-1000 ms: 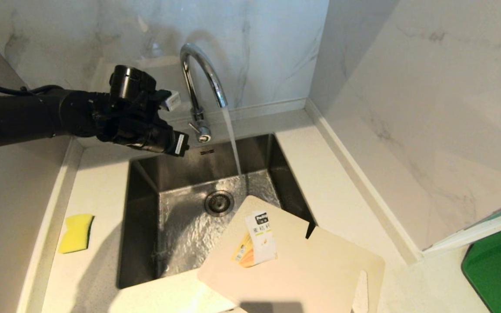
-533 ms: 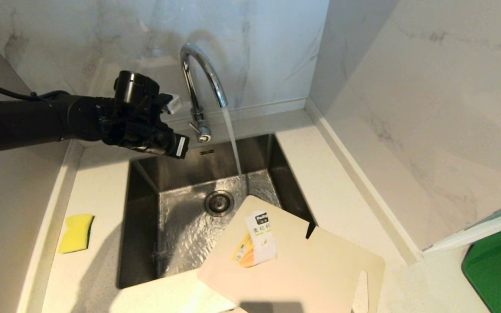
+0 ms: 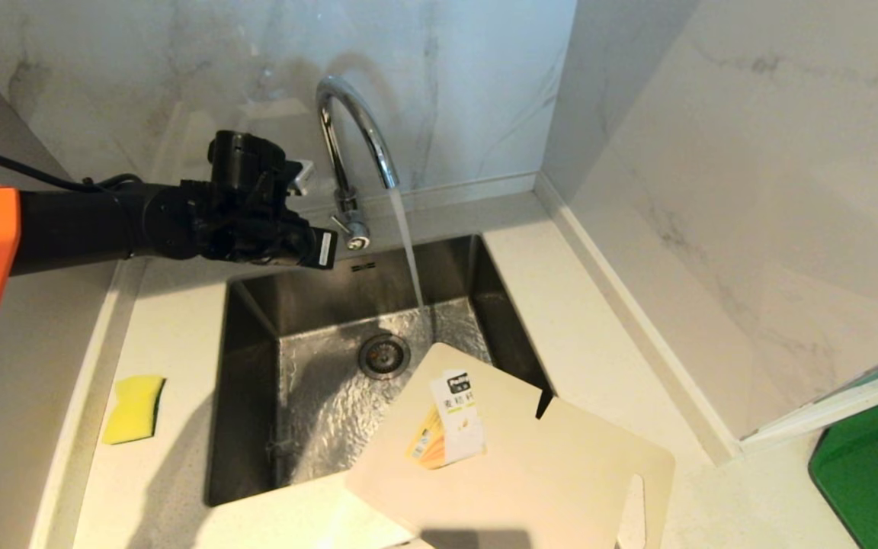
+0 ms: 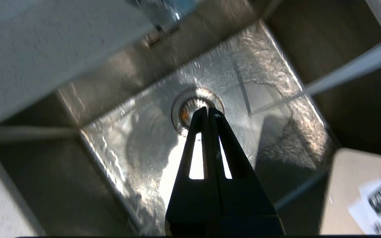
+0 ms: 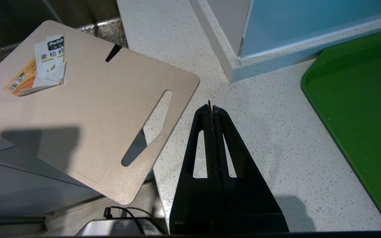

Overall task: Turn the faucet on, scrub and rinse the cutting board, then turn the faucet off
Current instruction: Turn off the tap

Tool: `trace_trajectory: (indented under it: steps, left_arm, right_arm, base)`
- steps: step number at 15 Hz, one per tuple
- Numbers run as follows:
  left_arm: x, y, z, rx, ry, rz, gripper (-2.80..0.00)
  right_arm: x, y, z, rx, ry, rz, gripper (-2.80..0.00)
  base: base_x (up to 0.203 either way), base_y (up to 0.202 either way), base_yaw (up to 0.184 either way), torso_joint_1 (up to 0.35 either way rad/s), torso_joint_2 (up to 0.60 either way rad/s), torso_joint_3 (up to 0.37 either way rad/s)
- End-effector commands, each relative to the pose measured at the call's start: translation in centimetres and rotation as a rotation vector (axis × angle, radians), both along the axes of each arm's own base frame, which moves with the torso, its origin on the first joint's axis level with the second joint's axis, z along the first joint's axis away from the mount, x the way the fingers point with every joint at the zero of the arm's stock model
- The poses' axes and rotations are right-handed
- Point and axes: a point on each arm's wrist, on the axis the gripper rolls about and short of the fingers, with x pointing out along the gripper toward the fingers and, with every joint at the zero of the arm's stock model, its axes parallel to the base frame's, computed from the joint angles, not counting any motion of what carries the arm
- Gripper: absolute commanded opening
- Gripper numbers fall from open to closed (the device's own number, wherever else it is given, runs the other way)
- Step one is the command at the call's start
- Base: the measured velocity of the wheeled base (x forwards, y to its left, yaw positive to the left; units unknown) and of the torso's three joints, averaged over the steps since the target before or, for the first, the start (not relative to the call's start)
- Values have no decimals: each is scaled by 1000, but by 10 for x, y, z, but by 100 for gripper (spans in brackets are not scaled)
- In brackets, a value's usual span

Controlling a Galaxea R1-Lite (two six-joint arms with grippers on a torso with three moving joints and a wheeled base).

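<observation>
Water is running from the faucet (image 3: pixel 353 137) into the sink (image 3: pixel 256 381), so the tap is already on and the step in hand looks like the move toward turning it off. The left pincer (image 3: pixel 322 249) hangs over the back left corner of the sink, just beside the faucet's lever, with its jaws pressed together and nothing between them; the left wrist view shows its closed tips (image 4: pixel 208 114) pointing down at the drain (image 4: pixel 197 110). The cutting board (image 3: pixel 515 450) lies tilted across the near right corner of the sink, its labelled end jutting over the basin and its slot-handle end on the desk (image 3: pixel 172 335), clear of the stream. The sponge (image 3: pixel 132 408) lies on the desk left of the sink, well apart from the board. The right pincer (image 5: pixel 211 110) hangs shut and empty over the desk near the board's handle corner. To do this well, the left pincer should stay shut while coming up to the lever, meet it squarely, and move it fully so the water stops
</observation>
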Motion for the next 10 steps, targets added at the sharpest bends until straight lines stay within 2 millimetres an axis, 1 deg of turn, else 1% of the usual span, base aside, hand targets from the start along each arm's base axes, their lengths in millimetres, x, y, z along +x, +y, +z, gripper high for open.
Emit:
trace_trajectory:
  steps: [1,4,7,10]
  left_arm:
    - [9,-4,-10,-6,-22,2,-280]
    - [14,-5,-16,-7,-32,3,-280]
    - [20,-6,-18,-3,-77,45,-280]
    - [23,-7,-18,-12,-104,49,-280]
  right_arm:
    - [0,0,0,0,3,0,-280]
    - [0,0,0,0,1,0,-280]
    - [0,0,0,0,3,0,-280]
    - [0,0,0,0,2,0,-280]
  base:
    - [0,0,0,0,0,0]
    - [0,0,0,0,0,0]
    - [0,0,0,0,0,0]
    - [0,0,0,0,0,0]
